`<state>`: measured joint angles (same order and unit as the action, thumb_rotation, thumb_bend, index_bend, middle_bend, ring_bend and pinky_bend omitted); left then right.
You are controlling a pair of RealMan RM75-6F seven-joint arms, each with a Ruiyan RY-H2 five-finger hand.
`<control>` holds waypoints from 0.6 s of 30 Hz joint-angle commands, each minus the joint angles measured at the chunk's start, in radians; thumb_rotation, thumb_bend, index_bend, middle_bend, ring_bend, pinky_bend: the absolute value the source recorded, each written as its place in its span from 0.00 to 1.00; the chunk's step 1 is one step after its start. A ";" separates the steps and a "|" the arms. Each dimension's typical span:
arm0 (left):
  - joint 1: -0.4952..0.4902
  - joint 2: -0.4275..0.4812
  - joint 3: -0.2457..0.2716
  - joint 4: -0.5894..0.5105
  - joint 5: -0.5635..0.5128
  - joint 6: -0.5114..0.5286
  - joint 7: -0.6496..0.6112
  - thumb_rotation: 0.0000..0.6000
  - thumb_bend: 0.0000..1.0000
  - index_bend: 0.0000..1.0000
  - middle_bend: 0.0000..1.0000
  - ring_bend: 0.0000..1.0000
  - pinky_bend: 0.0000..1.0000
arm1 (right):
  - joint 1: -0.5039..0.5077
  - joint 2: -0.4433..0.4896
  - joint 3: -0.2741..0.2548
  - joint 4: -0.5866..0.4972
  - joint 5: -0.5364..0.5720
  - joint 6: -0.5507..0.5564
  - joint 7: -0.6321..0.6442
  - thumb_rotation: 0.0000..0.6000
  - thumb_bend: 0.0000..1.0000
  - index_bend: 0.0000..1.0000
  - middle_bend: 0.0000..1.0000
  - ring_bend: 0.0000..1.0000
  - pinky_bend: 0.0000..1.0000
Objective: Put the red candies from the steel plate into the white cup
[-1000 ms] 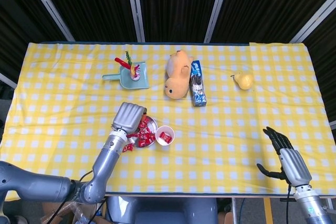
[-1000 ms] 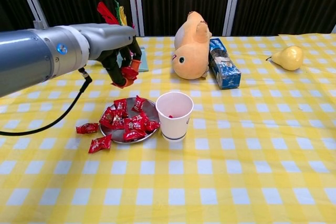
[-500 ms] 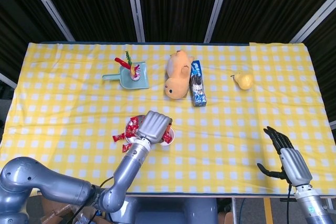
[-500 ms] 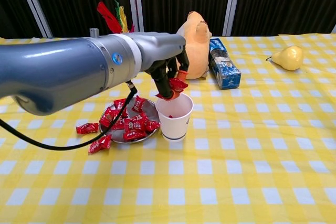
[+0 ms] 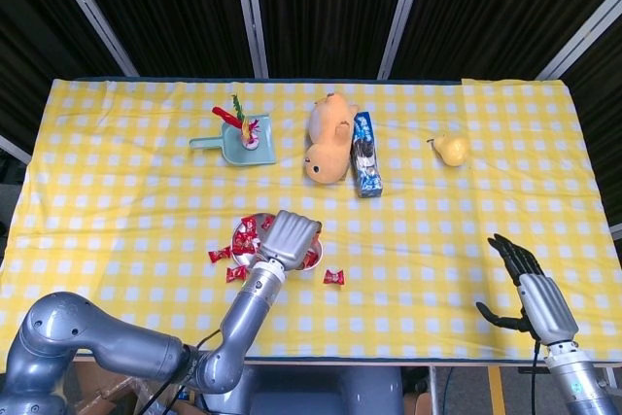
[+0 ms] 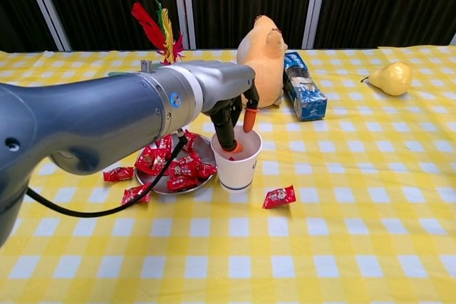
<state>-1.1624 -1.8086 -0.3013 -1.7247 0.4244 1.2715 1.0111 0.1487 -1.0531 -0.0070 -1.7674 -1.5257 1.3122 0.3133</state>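
Note:
My left hand [image 6: 229, 108] hovers over the white cup [image 6: 239, 167], fingers apart and holding nothing, with one fingertip dipping inside the rim. In the head view my left hand [image 5: 292, 236] hides most of the cup. A red candy [image 6: 279, 196] lies on the cloth just right of the cup, and the same red candy [image 5: 333, 277] shows in the head view. The steel plate [image 6: 201, 144] left of the cup holds several red candies [image 6: 173, 166]. Two loose candies [image 6: 118, 174] lie on the cloth left of the plate. My right hand [image 5: 526, 289] rests open at the table's near right edge.
A yellow plush duck [image 5: 328, 138] and a blue box [image 5: 366, 155] lie behind the cup. A pear [image 5: 451, 149] sits at the back right. A teal dustpan with feathers [image 5: 238, 143] stands at the back left.
My left hand carried a red candy from above the plate to the cup and let go. The candy now lies on the cloth right of the cup. The right hand has not moved.

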 commanded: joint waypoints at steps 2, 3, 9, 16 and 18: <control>0.006 0.008 0.002 -0.004 -0.003 0.000 -0.005 1.00 0.29 0.49 0.63 0.93 0.97 | -0.001 -0.001 0.000 -0.001 -0.001 0.002 -0.003 1.00 0.33 0.00 0.00 0.00 0.00; 0.008 0.010 0.003 -0.006 -0.003 0.001 -0.007 1.00 0.30 0.49 0.63 0.93 0.97 | -0.001 -0.001 0.000 -0.001 -0.001 0.002 -0.004 1.00 0.33 0.00 0.00 0.00 0.00; 0.020 0.027 0.000 -0.024 0.012 0.008 -0.028 1.00 0.30 0.46 0.58 0.93 0.97 | -0.002 -0.002 0.000 0.000 -0.001 0.005 -0.004 1.00 0.33 0.00 0.00 0.00 0.00; 0.061 0.092 0.025 -0.076 0.044 0.027 -0.054 1.00 0.21 0.31 0.44 0.92 0.97 | -0.001 -0.002 0.000 0.002 -0.002 0.004 -0.001 1.00 0.33 0.00 0.00 0.00 0.00; 0.074 0.119 0.040 -0.088 0.035 0.025 -0.051 1.00 0.20 0.29 0.38 0.92 0.97 | -0.001 -0.002 0.000 0.001 -0.004 0.004 -0.002 1.00 0.33 0.00 0.00 0.00 0.00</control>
<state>-1.1004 -1.7078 -0.2743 -1.8009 0.4629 1.2955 0.9602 0.1474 -1.0549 -0.0073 -1.7659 -1.5292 1.3162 0.3119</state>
